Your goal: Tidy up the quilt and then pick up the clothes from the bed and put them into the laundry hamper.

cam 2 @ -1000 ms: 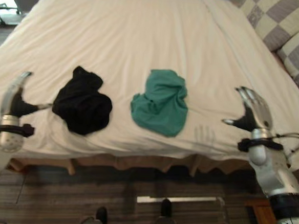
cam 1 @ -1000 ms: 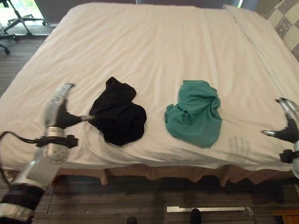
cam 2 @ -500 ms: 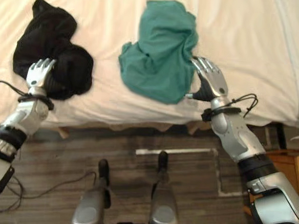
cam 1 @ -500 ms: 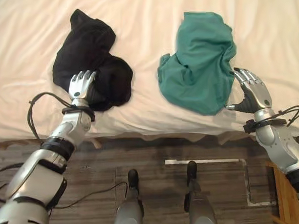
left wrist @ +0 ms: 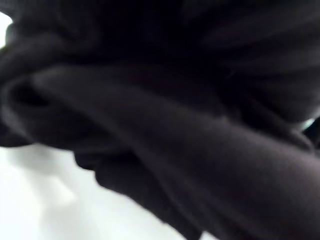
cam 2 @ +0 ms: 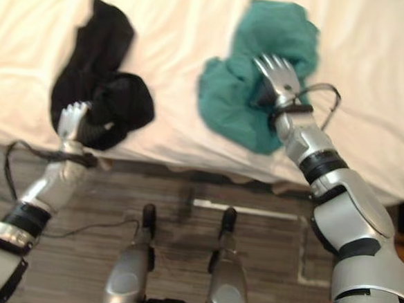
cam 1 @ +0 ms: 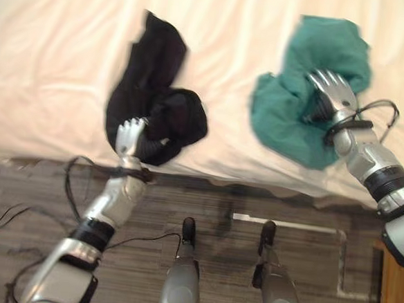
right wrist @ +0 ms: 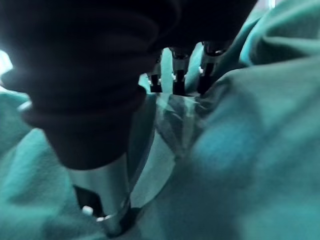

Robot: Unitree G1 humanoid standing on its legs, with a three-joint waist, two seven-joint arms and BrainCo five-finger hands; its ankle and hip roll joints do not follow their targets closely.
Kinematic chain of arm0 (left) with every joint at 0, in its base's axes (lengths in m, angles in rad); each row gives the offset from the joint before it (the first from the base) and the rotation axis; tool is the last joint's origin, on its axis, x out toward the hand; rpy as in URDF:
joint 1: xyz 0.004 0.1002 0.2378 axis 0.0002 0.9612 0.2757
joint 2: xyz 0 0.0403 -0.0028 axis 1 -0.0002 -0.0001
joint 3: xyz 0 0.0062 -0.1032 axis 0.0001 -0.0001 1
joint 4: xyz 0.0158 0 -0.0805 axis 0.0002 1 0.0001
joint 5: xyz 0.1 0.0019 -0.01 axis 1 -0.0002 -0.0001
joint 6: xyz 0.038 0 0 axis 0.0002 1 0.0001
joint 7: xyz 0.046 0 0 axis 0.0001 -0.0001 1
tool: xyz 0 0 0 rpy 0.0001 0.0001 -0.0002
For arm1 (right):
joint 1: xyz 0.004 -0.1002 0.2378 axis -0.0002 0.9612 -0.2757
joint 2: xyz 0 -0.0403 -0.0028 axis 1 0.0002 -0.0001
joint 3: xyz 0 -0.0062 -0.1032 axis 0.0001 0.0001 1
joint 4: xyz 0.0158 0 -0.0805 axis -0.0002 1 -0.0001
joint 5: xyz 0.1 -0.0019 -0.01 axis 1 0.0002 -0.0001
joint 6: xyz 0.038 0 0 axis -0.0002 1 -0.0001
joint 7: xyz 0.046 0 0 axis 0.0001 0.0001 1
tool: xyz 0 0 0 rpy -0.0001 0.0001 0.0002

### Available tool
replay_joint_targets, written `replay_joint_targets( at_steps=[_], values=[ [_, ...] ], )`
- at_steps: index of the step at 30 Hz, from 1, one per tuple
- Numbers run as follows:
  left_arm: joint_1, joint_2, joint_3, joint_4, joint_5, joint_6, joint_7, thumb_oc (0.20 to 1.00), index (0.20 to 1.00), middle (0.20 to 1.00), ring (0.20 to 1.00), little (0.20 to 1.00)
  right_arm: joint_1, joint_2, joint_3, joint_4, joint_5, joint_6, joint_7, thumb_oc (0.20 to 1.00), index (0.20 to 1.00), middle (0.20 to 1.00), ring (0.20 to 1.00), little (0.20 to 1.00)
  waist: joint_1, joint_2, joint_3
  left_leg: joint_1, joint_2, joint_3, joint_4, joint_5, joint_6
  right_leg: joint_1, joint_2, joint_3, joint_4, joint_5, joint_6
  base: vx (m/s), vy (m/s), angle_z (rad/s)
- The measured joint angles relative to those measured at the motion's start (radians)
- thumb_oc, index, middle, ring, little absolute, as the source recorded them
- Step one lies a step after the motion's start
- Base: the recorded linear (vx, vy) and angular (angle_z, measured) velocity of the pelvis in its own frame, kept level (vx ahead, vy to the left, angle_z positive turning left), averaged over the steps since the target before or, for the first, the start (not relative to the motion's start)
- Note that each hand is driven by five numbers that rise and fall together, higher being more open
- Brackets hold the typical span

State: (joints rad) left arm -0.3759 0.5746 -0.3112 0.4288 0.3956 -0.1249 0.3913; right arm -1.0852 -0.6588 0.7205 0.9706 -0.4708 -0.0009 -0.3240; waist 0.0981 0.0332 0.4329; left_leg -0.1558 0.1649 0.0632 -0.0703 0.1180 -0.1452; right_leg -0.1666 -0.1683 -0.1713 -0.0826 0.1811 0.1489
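**Two robot hands reach onto a bed, one at a black garment, one on a green garment**

A white quilt covers the bed across the upper part of the eye views, wrinkled and bright; a dark wood floor runs along the lower part.

At left of centre lies the black garment, a long crumpled strip running from the upper middle down to a bunched lump near the bed's front edge; the left hand comes up from the lower left and sits against the lower end of that lump, its silver fingers pointing up the frame, touching the cloth; whether they are curled into the fabric or merely resting on it cannot be told; the left wrist view shows dark folds of the black garment very close, with a patch of pale quilt beside them.

At upper right lies the green garment, crumpled, well apart from the black one; the right hand comes in from the lower right and rests on top of it, fingers spread and fairly straight, fanned over the cloth; in the right wrist view the fingertips press down into green folds, not closed around them.
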Motion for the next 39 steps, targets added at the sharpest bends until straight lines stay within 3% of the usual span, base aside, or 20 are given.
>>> replay_joint_targets(
  at_steps=[2, 3, 7, 10, 12, 14, 17, 19, 20, 22, 26, 29, 31, 32, 33, 34, 35, 36, 37, 39],
  values=[
    [0.134, -0.018, -0.003, -0.089, -0.075, -0.011, -0.041, 0.2, 0.2, 0.2, 0.2, 0.2, -0.002, 0.031, -0.078, 0.146, 0.011, 0.005, 0.002, 1.0, 1.0, 1.0, 1.0, 1.0, 0.01, 0.01, -0.004, 0.001, -0.015, -0.035, 0.011, 0.0, 0.0, 0.028, -0.015, -0.038, 0.0, -0.002, 0.003, -0.01, 0.027, 0.49],
    [0.192, -0.018, -0.007, -0.093, -0.08, -0.013, -0.059, 0.2, 0.2, 0.2, 0.2, 0.2, -0.001, 0.028, -0.087, 0.17, 0.015, 0.01, 0.006, 0.2, 0.2, 0.2, 0.2, 0.2, 0.016, 0.015, -0.007, 0.001, -0.019, -0.051, 0.011, 0.0, 0.0, 0.041, -0.019, -0.051, 0.0, -0.006, 0.007, 0.0, 0.038, 0.52],
    [0.429, -0.038, -0.003, -0.135, -0.16, 0.003, -0.173, 0.2, 0.2, 0.2, 0.2, 0.2, 0.136, 0.026, -0.275, 0.174, 0.105, 0.048, 0.001, 0.2, 0.2, 0.2, 0.2, 0.2, 0.048, 0.038, -0.056, 0.003, -0.04, -0.104, 0.003, -0.001, 0.005, 0.093, -0.037, -0.108, -0.001, -0.054, 0.017, 0.06, 0.097, 0.56],
    [0.496, -0.056, -0.002, -0.115, -0.16, 0.018, -0.227, 0.2, 0.2, 0.2, 0.2, 0.2, 0.466, 0.108, -0.48, -0.184, 0.267, 0.01, 0.003, 0.2, 0.2, 0.2, 0.2, 0.2, 0.052, 0.004, -0.107, 0.022, -0.04, -0.097, -0.001, -0.003, 0.01, 0.103, -0.036, -0.097, 0.0, -0.059, 0.017, 0.05, 0.07, 0.01],
    [0.507, -0.056, 0.004, -0.104, -0.163, 0.025, -0.251, 0.2, 0.2, 0.2, 0.2, 0.2, 0.645, 0.181, -0.476, -0.326, 0.356, -0.052, 0.011, 0.2, 0.2, 0.2, 0.2, 0.2, 0.033, -0.022, -0.128, 0.028, -0.04, -0.081, -0.004, -0.001, 0.013, 0.096, -0.038, -0.075, 0.0, -0.057, 0.019, 0.07, 0.077, -0.29],
    [0.505, -0.086, 0.045, -0.105, -0.186, 0.036, -0.287, 0.2, 0.2, 0.2, 0.2, 0.2, 0.9, 0.26, -0.595, -0.548, 0.422, -0.099, 0.094, 0.2, 0.2, 0.2, 0.2, 0.2, -0.016, -0.048, -0.148, 0.045, -0.041, -0.071, -0.009, -0.001, 0.015, 0.104, -0.038, -0.061, 0.003, -0.053, 0.016, 0.12, 0.047, -0.16],
    [0.512, -0.104, 0.092, -0.093, -0.205, 0.042, -0.305, 0.2, 0.2, 0.2, 0.2, 0.2, 1.091, 0.297, -0.603, -0.565, 0.499, -0.111, 0.203, 0.2, 0.2, 0.2, 0.2, 0.2, -0.07, -0.083, -0.182, 0.075, -0.039, -0.052, -0.011, -0.017, 0.022, 0.124, -0.035, -0.034, 0.008, -0.062, 0.025, 0.07, 0.025, -0.07],
    [0.516, -0.137, 0.126, -0.08, -0.269, 0.042, -0.31, 0.2, 0.2, 0.2, 0.2, 0.2, 1.267, 0.327, -0.63, -0.544, 0.583, -0.105, 0.255, 0.2, 0.2, 0.2, 0.2, 0.2, -0.125, -0.09, -0.212, 0.072, -0.039, -0.079, -0.015, -0.019, 0.03, 0.136, -0.012, 0.066, 0.029, -0.119, 0.031, 0.06, 0.023, 0.27],
    [0.527, -0.157, 0.149, -0.071, -0.301, 0.042, -0.323, 0.2, 0.2, 0.2, 0.2, 0.2, 1.367, 0.33, -0.639, -0.536, 0.601, -0.097, 0.301, 0.2, 0.2, 0.2, 0.2, 0.2, -0.155, -0.09, -0.216, 0.09, -0.033, -0.083, -0.011, -0.02, 0.034, 0.138, 0.029, 0.221, 0.049, -0.165, 0.026, 0.08, -0.061, -0.09],
    [0.531, -0.184, 0.186, -0.02, -0.316, 0.04, -0.325, 0.2, 0.2, 0.2, 0.2, 0.2, 1.45, 0.323, -0.641, -0.525, 0.608, -0.081, 0.328, 0.2, 0.2, 0.2, 0.2, 0.2, -0.181, -0.09, -0.217, 0.108, -0.033, -0.082, -0.011, -0.015, 0.026, 0.168, 0.036, 0.261, 0.025, -0.165, 0.022, 0.07, -0.055, -0.09],
    [0.559, -0.227, 0.223, -0.006, -0.399, 0.045, -0.315, 0.2, 0.2, 0.2, 0.2, 0.2, 1.439, 0.312, -0.582, -0.521, 0.608, -0.07, 0.335, 0.2, 0.2, 0.2, 0.2, 0.2, -0.187, -0.08, -0.221, 0.108, -0.032, -0.104, -0.011, -0.018, 0.033, 0.193, 0.037, 0.24, -0.003, -0.158, 0.022, 0.04, -0.079, 0.15],
    [0.588, -0.281, 0.23, -0.007, -0.49, 0.037, -0.304, 0.2, 0.2, 0.2, 0.2, 0.2, 1.331, 0.276, -0.475, -0.518, 0.603, -0.069, 0.346, 0.2, 0.2, 0.2, 0.2, 0.2, -0.122, -0.053, -0.221, 0.089, -0.036, -0.14, -0.01, 0.002, 0.033, 0.203, 0.038, 0.203, -0.004, -0.159, 0.022, -0.16, -0.034, 0.43],
    [0.583, -0.306, 0.205, 0.001, -0.511, 0.035, -0.3, 0.2, 0.2, 0.2, 0.2, 0.2, 1.266, 0.265, -0.475, -0.519, 0.585, -0.072, 0.326, 0.2, 0.2, 0.2, 0.2, 0.2, -0.097, -0.009, -0.219, 0.017, -0.056, -0.21, 0.025, 0.033, 0.017, 0.219, 0.041, 0.122, 0.0, -0.163, 0.016, -0.25, 0.006, 1.67],
    [0.537, -0.337, 0.173, 0.026, -0.513, 0.027, -0.299, 0.2, 0.2, 0.2, 0.2, 0.2, 1.234, 0.245, -0.468, -0.521, 0.568, -0.07, 0.29, 0.2, 0.2, 0.2, 0.2, 0.2, -0.088, 0.027, -0.224, -0.08, -0.103, -0.225, 0.058, 0.111, -0.004, 0.232, 0.036, 0.01, -0.003, -0.178, 0.0, -0.1, 0.007, 2.66],
    [0.515, -0.358, 0.159, 0.029, -0.516, 0.023, -0.295, 0.2, 0.2, 0.2, 0.2, 0.2, 1.222, 0.214, -0.469, -0.522, 0.551, -0.071, 0.275, 0.2, 0.2, 0.2, 0.2, 0.2, -0.106, 0.045, -0.224, -0.101, -0.096, -0.137, 0.037, 0.093, -0.018, 0.237, 0.025, -0.053, -0.006, -0.187, -0.02, -0.1, 0.017, 2.81],
    [0.513, -0.369, 0.159, 0.031, -0.536, 0.015, -0.291, 0.2, 0.2, 0.2, 0.2, 0.2, 1.184, 0.2, -0.475, -0.515, 0.534, -0.068, 0.264, 0.2, 0.2, 0.2, 0.2, 0.2, -0.078, 0.047, -0.211, -0.096, -0.072, 0.003, -0.003, 0.023, 0.072, 0.245, 0.023, -0.115, -0.003, -0.182, -0.023, -0.11, 0.017, 2.1],
    [0.525, -0.35, 0.165, 0.054, -0.552, 0.023, -0.274, 0.2, 0.2, 0.2, 0.2, 0.2, 1.137, 0.226, -0.491, -0.531, 0.513, -0.071, 0.239, 0.2, 0.2, 0.2, 0.2, 0.2, -0.054, 0.013, -0.213, -0.123, -0.045, 0.206, 0.069, -0.009, 0.089, 0.255, -0.027, -0.174, 0.003, -0.168, -0.025, -0.04, 0.07, 1.81],
    [0.558, -0.327, 0.167, 0.081, -0.553, 0.028, -0.269, 0.2, 0.2, 0.2, 0.2, 0.2, 1.127, 0.247, -0.514, -0.564, 0.509, -0.084, 0.203, 0.2, 0.2, 0.2, 0.2, 0.2, -0.047, -0.008, -0.215, -0.106, -0.024, 0.356, 0.185, -0.08, 0.163, 0.297, -0.075, -0.244, 0.007, -0.173, -0.008, 0.02, 0.087, 2.01],
    [0.571, -0.335, 0.174, 0.102, -0.557, 0.027, -0.267, 0.2, 0.2, 0.2, 0.2, 0.2, 1.161, 0.258, -0.539, -0.59, 0.508, -0.084, 0.173, 0.2, 0.2, 0.2, 0.2, 0.2, -0.066, -0.029, -0.221, -0.081, -0.015, 0.444, 0.272, -0.141, 0.158, 0.363, -0.109, -0.349, 0.008, -0.19, 0.015, 0.07, 0.079, 2.29],
    [0.601, -0.361, 0.181, 0.097, -0.599, 0.019, -0.256, 0.2, 0.2, 0.2, 0.2, 0.2, 1.239, 0.257, -0.563, -0.595, 0.508, -0.073, 0.132, 0.2, 0.2, 0.2, 0.2, 0.2, -0.07, -0.019, -0.247, -0.062, -0.008, 0.475, 0.351, -0.207, 0.187, 0.436, -0.125, -0.467, 0.067, -0.219, 0.035, 0.13, 0.129, 2.32]
  ],
)
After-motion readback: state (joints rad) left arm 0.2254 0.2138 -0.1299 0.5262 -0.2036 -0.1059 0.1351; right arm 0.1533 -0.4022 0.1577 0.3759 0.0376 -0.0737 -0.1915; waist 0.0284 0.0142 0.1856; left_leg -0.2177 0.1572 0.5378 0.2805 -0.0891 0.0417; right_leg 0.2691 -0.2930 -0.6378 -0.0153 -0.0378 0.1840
